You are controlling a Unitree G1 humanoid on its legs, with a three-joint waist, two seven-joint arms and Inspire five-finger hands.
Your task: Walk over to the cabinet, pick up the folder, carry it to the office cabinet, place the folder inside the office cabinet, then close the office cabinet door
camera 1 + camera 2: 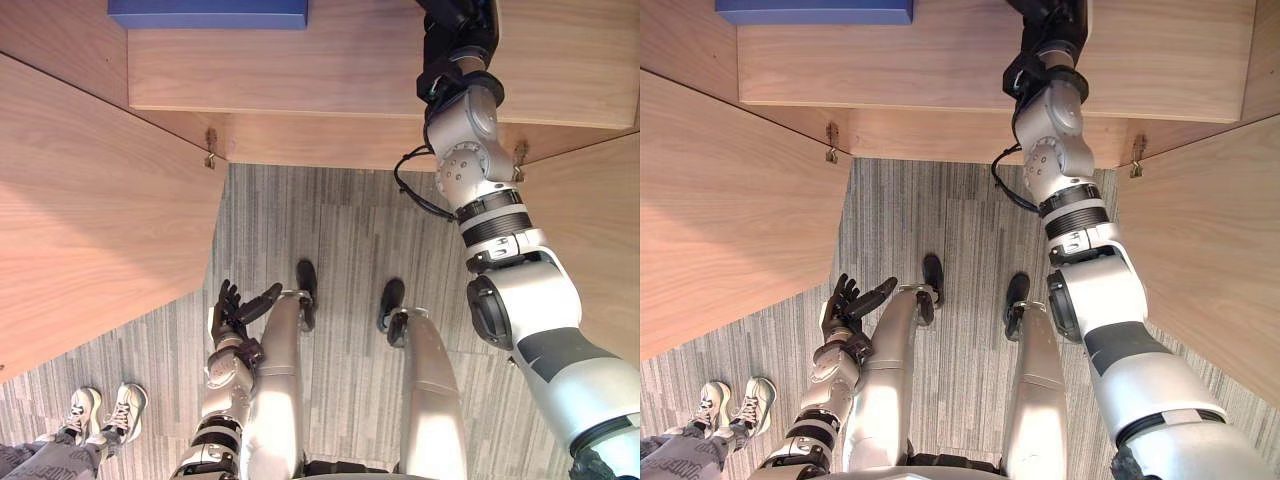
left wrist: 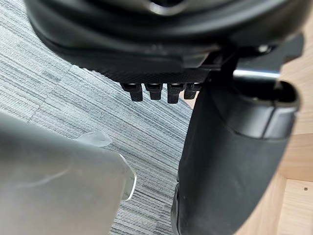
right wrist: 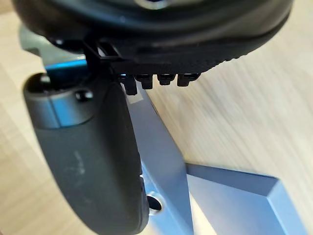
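Reach leftward with the nearer, open-fingered right robot hand (image 3: 83,156) for the folder (image 1: 208,12) lying crosswise on the cabinet (image 1: 350,70).

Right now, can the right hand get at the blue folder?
Probably yes. The right hand is over the cabinet shelf, open, and its wrist view shows the blue folder just past the thumb, nothing between them. The left hand hangs idle by the leg.

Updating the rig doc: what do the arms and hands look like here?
Right arm: glossy silver-grey shells, black ribbed bands at the joints, dark panel on the upper shell. Left arm: same silver with black bands. Left hand and right hand: dark, matte, thumbs uncovered.
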